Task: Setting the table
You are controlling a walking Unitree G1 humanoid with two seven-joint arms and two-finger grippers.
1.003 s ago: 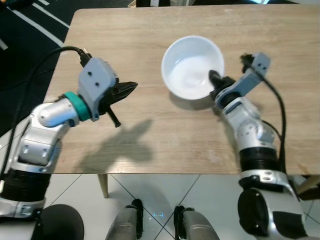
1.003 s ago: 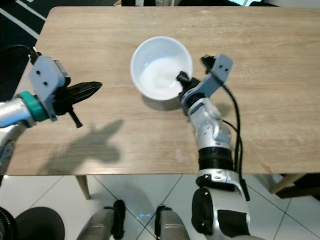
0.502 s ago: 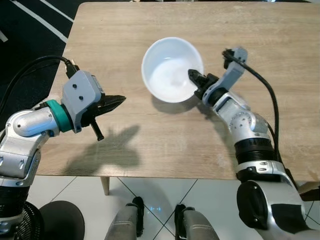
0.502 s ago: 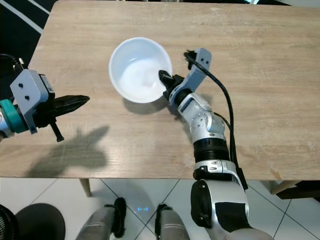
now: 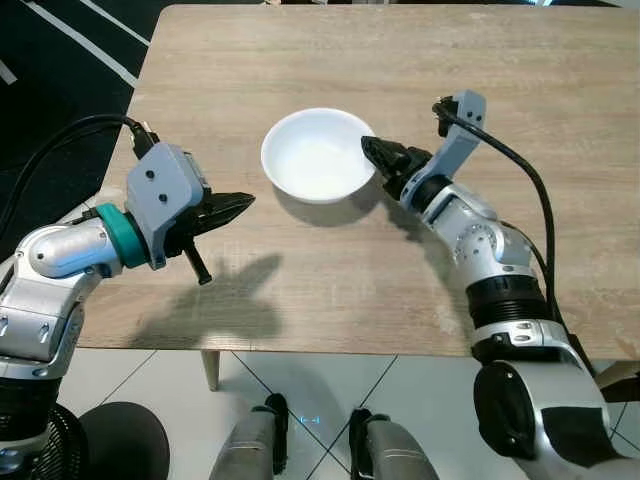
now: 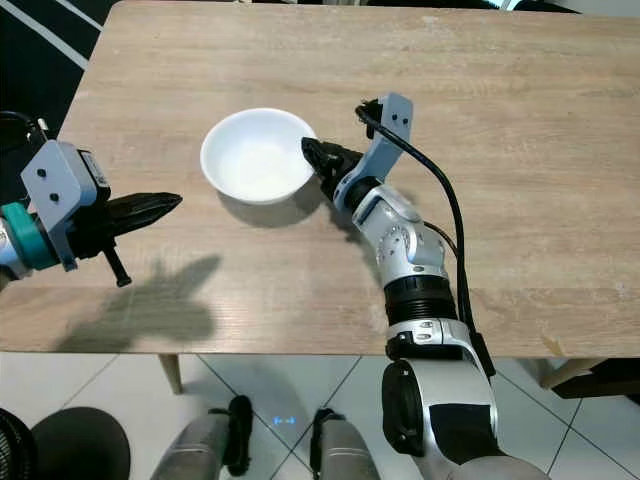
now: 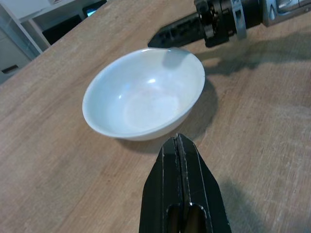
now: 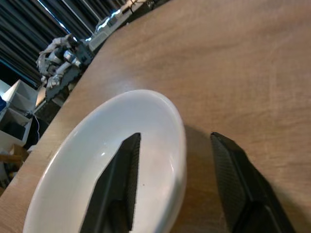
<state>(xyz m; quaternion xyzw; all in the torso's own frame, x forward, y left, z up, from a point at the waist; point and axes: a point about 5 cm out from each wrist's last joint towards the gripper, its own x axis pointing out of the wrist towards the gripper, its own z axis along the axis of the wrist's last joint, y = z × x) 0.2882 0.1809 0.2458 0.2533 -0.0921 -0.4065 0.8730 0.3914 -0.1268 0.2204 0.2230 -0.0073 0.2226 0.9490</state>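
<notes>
A white bowl point(image 5: 318, 155) stands upright and empty on the wooden table point(image 5: 560, 90), left of the table's middle. My right gripper point(image 5: 372, 152) is at the bowl's right rim and is open. In the right wrist view one black finger point(image 8: 116, 189) hangs inside the bowl point(image 8: 97, 184) and the other stands outside the rim, with a wide gap between them. My left gripper point(image 5: 240, 203) hovers over the table to the left of the bowl, shut and holding nothing. Its fingertips point(image 7: 179, 145) point at the bowl point(image 7: 146, 97) from a short way off.
The table's left edge point(image 5: 130, 110) borders a dark floor with white stripes point(image 5: 80, 40). White tiles point(image 5: 320, 380) and my feet lie beyond the near edge. Bare wood spreads to the right of and behind the bowl.
The bowl was held up and tilted in my right gripper; it has come down leftward onto the table and the fingers have spread. The left arm has hardly moved.
</notes>
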